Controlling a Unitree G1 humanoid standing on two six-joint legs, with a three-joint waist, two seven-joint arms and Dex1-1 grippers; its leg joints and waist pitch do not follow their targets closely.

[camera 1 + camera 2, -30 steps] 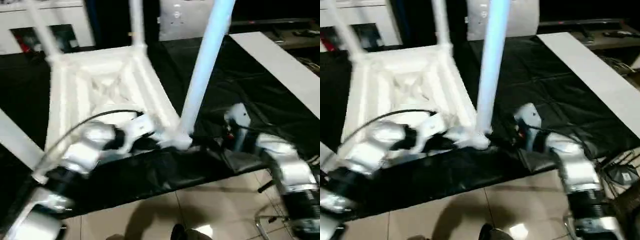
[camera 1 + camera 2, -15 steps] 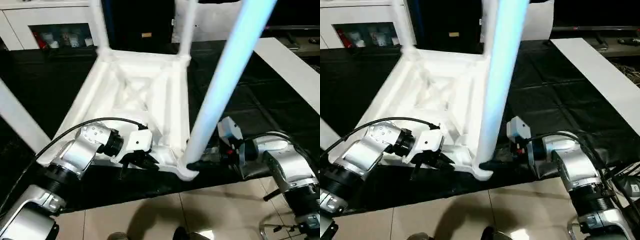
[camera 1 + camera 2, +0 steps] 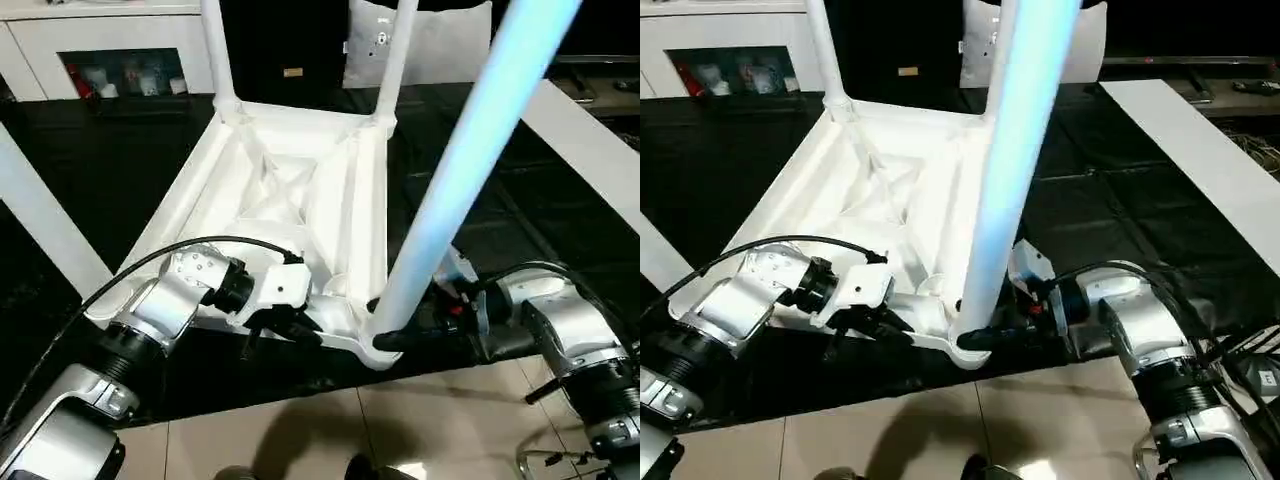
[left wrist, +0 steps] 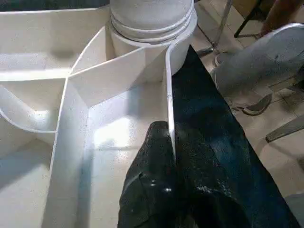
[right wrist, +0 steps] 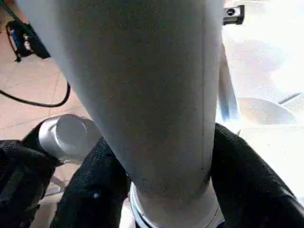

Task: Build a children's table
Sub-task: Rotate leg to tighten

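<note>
The children's table [image 3: 290, 190] lies upside down on a black cloth, its ribbed underside facing up and white legs rising from the corner sockets. The near leg [image 3: 450, 180] stands in the near right socket [image 4: 152, 19]. At the base of this leg, my right gripper [image 3: 395, 340] has a black finger [image 5: 95, 185] pressed against each side. My left gripper [image 3: 300, 330] is shut on the thin rim wall [image 4: 168, 95] of the table top, just left of that corner.
A white cabinet [image 3: 100, 50] with shelves stands at the back left. A bare white strip of the work table shows beyond the black cloth [image 3: 100, 170] at the right. Tiled floor [image 3: 420, 430] runs along the cloth's near edge.
The camera has shifted and steadied. My right gripper's fingers have closed in around the base of the near leg. The left gripper keeps its hold on the rim.
</note>
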